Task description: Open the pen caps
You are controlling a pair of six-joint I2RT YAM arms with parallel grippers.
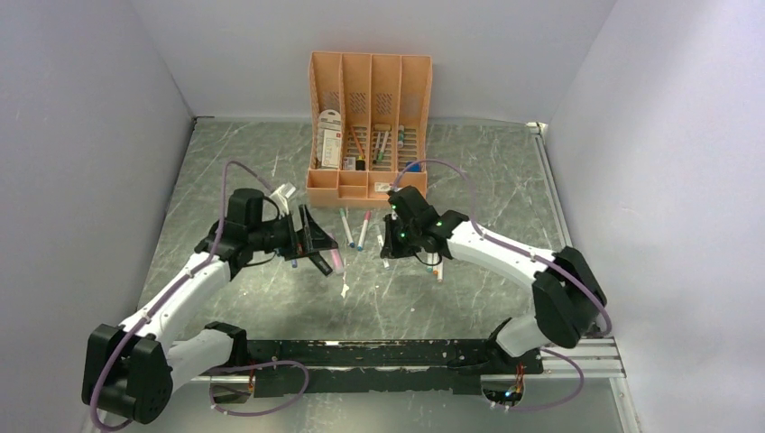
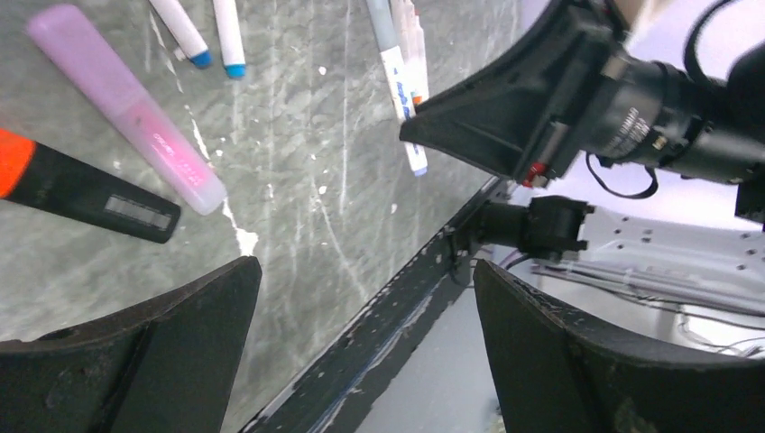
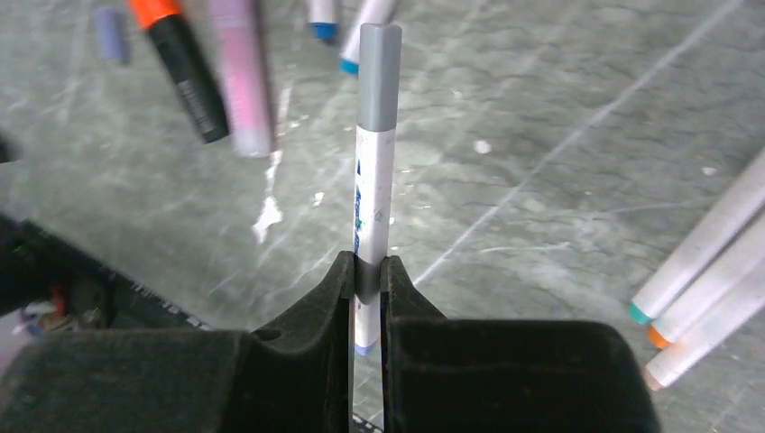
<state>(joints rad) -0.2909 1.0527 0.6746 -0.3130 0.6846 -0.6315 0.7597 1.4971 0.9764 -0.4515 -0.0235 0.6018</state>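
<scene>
The grey marbled table [image 1: 271,162] carried a peach organizer [image 1: 370,99] at its far edge, with the loose pens scattered in front of it, between the two arms. The arms met close together over that patch, so a careless reach by either could have knocked one against the other.

The left gripper [image 2: 365,266] hung over the table with its jaws spread as wide as they go and nothing between them. The right gripper [image 3: 368,266] was clamped tight on a slim white marker [image 3: 374,162], pinching the barrel close to its bluish tail end. I could not tell whether the marker was lifted or resting on the table.

Just beside the left gripper lay a pink highlighter [image 2: 126,108] and a black highlighter [image 2: 81,189] with an orange cap [image 2: 13,162], and beyond them two slim markers [image 2: 194,41] with blue ends. A wide-open gripper swinging toward the held marker would likely have swept these aside or sent them rolling.

The grey cap [image 3: 379,72] sat on the far end of the held marker, well out from the right gripper. That was the main risk as I judged it: with so much barrel sticking out past a narrow pinch, a pull or twist on the cap could have pivoted the marker or dragged it through the jaws, leaving the cap on.
</scene>
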